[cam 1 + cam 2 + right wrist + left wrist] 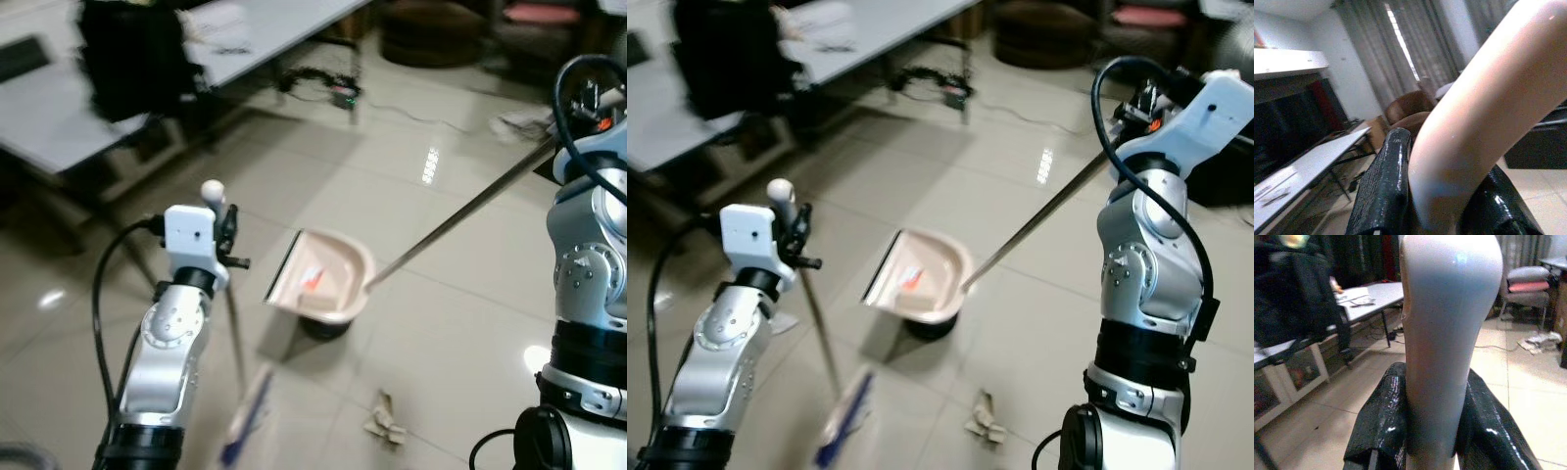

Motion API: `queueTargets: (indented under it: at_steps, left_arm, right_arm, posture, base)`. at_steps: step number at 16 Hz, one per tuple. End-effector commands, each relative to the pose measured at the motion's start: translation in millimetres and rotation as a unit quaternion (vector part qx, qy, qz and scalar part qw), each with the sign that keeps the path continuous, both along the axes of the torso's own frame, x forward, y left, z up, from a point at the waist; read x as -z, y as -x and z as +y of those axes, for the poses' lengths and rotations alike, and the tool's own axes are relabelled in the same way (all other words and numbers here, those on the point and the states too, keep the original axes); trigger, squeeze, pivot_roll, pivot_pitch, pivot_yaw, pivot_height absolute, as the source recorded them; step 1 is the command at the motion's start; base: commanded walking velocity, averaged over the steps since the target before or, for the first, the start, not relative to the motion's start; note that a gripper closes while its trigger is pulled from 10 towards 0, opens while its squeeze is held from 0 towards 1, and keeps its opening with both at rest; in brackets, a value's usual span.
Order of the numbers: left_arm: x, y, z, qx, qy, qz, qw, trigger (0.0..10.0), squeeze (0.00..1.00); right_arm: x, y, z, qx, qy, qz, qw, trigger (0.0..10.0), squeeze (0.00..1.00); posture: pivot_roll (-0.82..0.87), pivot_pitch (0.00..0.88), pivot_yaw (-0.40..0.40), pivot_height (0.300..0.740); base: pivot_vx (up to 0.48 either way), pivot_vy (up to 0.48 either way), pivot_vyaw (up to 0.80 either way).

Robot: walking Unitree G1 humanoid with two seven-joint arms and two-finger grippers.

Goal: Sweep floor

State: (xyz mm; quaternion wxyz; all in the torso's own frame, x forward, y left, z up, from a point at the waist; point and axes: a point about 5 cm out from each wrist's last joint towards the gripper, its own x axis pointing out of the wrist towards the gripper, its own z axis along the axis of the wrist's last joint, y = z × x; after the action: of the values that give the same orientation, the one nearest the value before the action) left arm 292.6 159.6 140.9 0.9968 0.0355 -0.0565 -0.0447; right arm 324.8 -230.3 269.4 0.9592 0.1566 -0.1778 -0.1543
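Observation:
My left gripper (pixel 227 231) is shut on the white handle of a broom (pixel 1444 333), just below its rounded top. The broom's thin pole runs down to a blurred blue and white head (pixel 245 416) on the tiles. My right gripper (pixel 1138 106) is raised at the right and shut on the pale grip (pixel 1484 112) of a long metal handle (pixel 460 215). That handle slants down to a beige dustpan (pixel 328 279), which hangs tilted above the floor with a small orange scrap (pixel 312 278) inside. Crumpled paper litter (pixel 385 419) lies on the tiles in front of the dustpan.
Grey tables (pixel 265 39) stand at the back left, one bearing a black bag (pixel 132 54). Cables and a power strip (pixel 328 88) lie on the floor beyond the dustpan. A brown round seat (pixel 431 34) and loose papers (pixel 524 122) are at the back right.

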Motion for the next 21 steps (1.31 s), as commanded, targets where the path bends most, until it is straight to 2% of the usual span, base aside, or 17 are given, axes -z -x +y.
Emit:
queueTargets:
  at_steps: [1, 9, 16, 18, 21]
  left_arm:
    - [-6, -1.2, -7.8, 0.010, 0.007, -0.014, 1.000, 10.0, 0.00]
    - [-5, -0.8, -6.4, 0.005, 0.005, -0.010, 1.000, 10.0, 0.00]
    - [-1, 0.4, -6.7, 0.006, 0.006, -0.003, 1.000, 10.0, 0.00]
    - [-1, 0.3, -7.3, 0.007, 0.005, -0.001, 1.000, 10.0, 0.00]
    - [-1, 0.1, -7.7, 0.009, 0.004, 0.000, 1.000, 10.0, 0.00]
  right_arm:
    - [-11, 4.8, -8.3, 0.019, 0.001, -0.029, 0.999, 10.0, 0.00]
    - [-9, 4.1, -7.5, 0.028, 0.011, -0.030, 0.999, 10.0, 0.00]
    - [-4, 1.3, -3.8, 0.029, 0.026, -0.031, 0.999, 10.0, 0.00]
    - [-2, -1.0, 2.3, 0.024, 0.061, -0.035, 0.997, 10.0, 0.00]
    - [-6, -3.1, 22.4, -0.011, 0.115, -0.078, 0.990, 10.0, 0.00]
  posture:
    - [-0.06, 0.000, 0.068, 0.740]
    - [-0.06, 0.000, 0.066, 0.740]
    - [-0.06, 0.000, 0.068, 0.740]
    - [-0.06, 0.000, 0.070, 0.740]
    - [-0.05, 0.000, 0.072, 0.740]
  base:
    - [0.469, 0.000, 0.00]
    - [0.464, 0.000, 0.00]
    - [0.000, 0.000, 0.00]
    - [0.000, 0.000, 0.00]
    - [0.000, 0.000, 0.00]
